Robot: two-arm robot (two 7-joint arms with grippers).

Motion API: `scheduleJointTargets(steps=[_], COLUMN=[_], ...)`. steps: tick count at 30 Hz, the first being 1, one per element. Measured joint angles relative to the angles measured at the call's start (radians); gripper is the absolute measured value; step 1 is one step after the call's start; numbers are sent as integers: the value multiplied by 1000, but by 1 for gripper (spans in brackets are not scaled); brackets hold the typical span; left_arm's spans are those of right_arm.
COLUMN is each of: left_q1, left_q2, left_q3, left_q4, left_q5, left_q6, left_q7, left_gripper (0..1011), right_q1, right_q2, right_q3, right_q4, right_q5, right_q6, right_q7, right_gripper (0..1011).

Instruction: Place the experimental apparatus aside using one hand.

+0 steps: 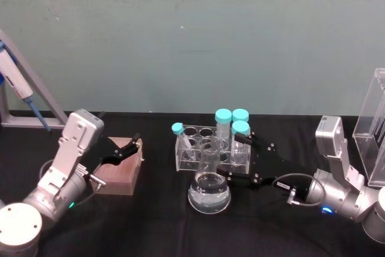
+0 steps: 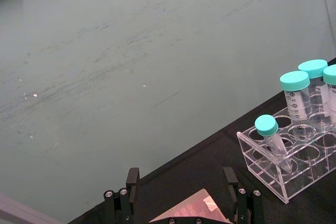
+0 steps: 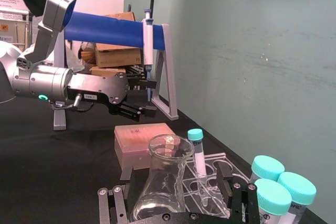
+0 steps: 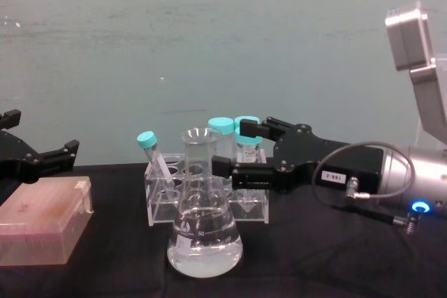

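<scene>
On the bench [image 1: 156,221] we see the rack [image 1: 192,145] at the back, the box [image 1: 120,176] to its left, and the flask [image 1: 209,194] upright just in front of the rack. Our right hand [image 4: 229,149] sits at the flask's neck, fingers apart, likely lined up to clamp there, clear of the liquid. Our left hand [image 1: 129,147] hangs over the box, fingers apart.
</scene>
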State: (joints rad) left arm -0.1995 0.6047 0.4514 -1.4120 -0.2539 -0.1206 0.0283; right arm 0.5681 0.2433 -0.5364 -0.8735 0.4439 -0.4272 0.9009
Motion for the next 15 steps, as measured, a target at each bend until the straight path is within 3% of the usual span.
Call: scheduleJointTargets(steps=[15], left_q1=[0], left_q2=[0], left_q3=[0], left_q4=[0], left_q5=[0], left_q6=[0], left_q7=[0], left_gripper=[1000], right_q1=[37], right_q2=[-27], right_q3=[-9], right_q4=[66], right_q5=[2], right_q6=[1], right_q7=[20], right_gripper=[1002])
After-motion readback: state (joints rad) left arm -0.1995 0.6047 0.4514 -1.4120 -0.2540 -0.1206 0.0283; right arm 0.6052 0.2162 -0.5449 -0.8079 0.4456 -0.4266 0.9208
